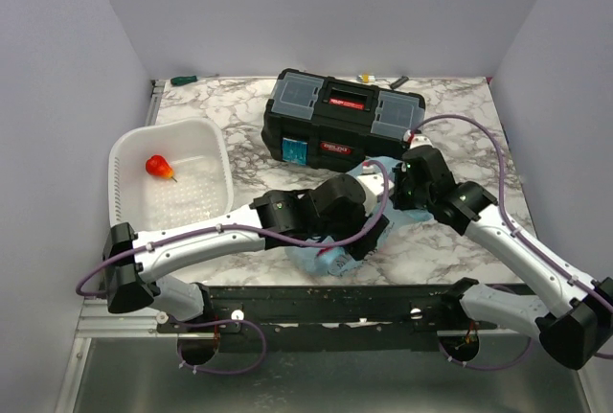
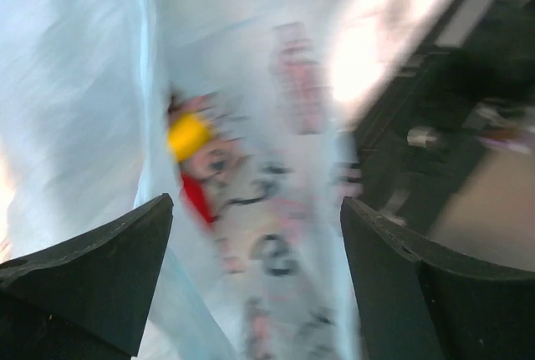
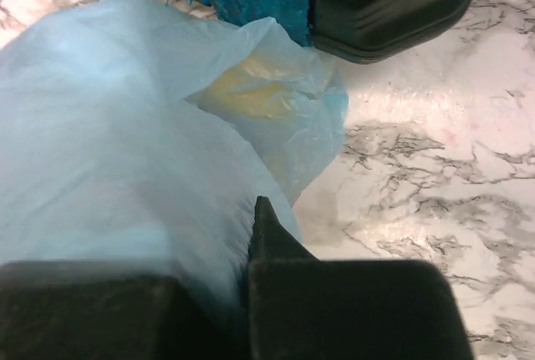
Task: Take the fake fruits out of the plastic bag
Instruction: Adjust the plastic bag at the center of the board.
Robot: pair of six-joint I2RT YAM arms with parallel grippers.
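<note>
Plastic bag (image 3: 109, 126), thin pale-blue film w/ cartoon print, lies slumped at ctr of the top view, just in front of a black toolbox (image 1: 343, 116) and btwn the two arms. Inside are the fake fruits (image 2: 188, 136): a yellow one w/ a red one just below shows thru the film, upper left of the blurred left-wrist view, and a pale yellow shape shows thru a fold, upper middle of the right-wrist view. How many more there are can't be told. Left claw (image 2: 255, 205) is spread wide, printed film btwn its fingers, nothing gripped. Right claw (image 3: 253, 235) is pressed together at bottom of its frame and looks to be pinching a fold of film. Judged from this, the film is near weightless, limp and slick, and likely to stretch or tear if yanked. It is best held by a bunched fold near the opening. The fruits look hard, glossy and light, apt to roll or squirt from a pinch, so grip across the widest part. Counter (image 1: 460, 116) is flat, smooth marble-look, so the bag will prob. slide. White slotted basket (image 1: 129, 149), left of frame, holds one small red pear-shaped fruit (image 1: 159, 167). Plain grey walls box in three sides, w/ the toolbox crowding close behind.
</note>
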